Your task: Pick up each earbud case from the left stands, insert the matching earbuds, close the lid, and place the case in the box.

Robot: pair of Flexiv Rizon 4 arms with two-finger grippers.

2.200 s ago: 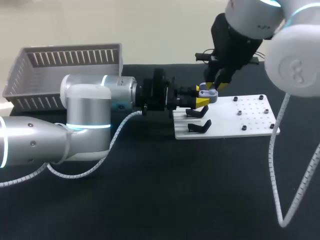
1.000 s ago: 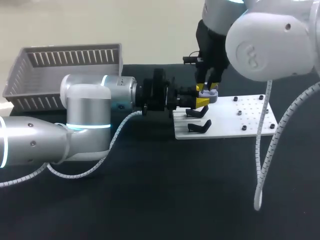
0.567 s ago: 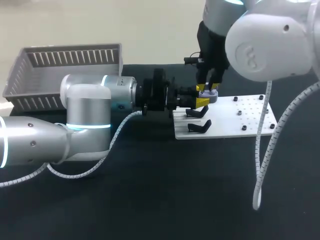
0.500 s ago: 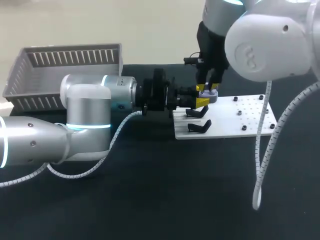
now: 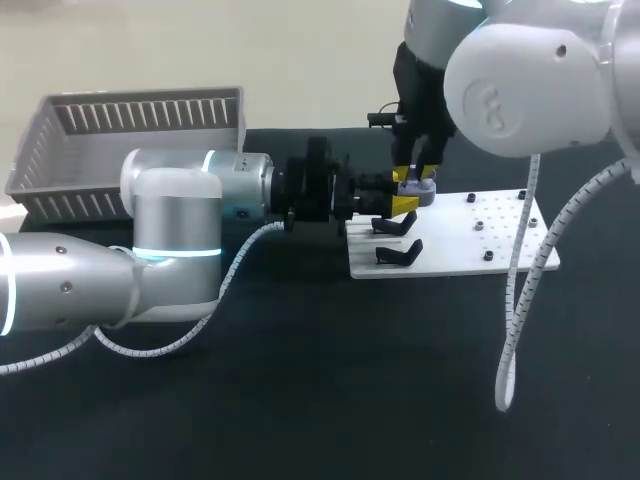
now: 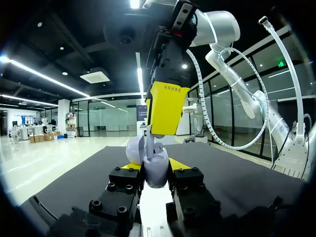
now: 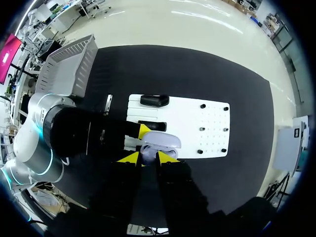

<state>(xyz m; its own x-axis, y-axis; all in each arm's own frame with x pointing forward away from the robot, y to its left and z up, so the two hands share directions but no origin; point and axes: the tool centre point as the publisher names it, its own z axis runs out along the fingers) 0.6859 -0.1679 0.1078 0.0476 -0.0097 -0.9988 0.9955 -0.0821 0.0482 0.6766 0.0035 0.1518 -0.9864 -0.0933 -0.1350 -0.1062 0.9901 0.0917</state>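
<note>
Clamped in left gripper (image 5: 403, 204): open earbud case (image 6: 157, 170). Pinched in right gripper (image 7: 148, 158), just above it: earbud (image 6: 149, 143), stem down. Lower straight and slow — keep case steady — release only once seated.

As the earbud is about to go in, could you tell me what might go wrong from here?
The earbud held by the right fingers could catch on the rim of the open case rather than seat. Pressing down might also twist the case, gripped only at its sides by the left fingers. The open lid stands close beside the right fingers and could be knocked.
</note>
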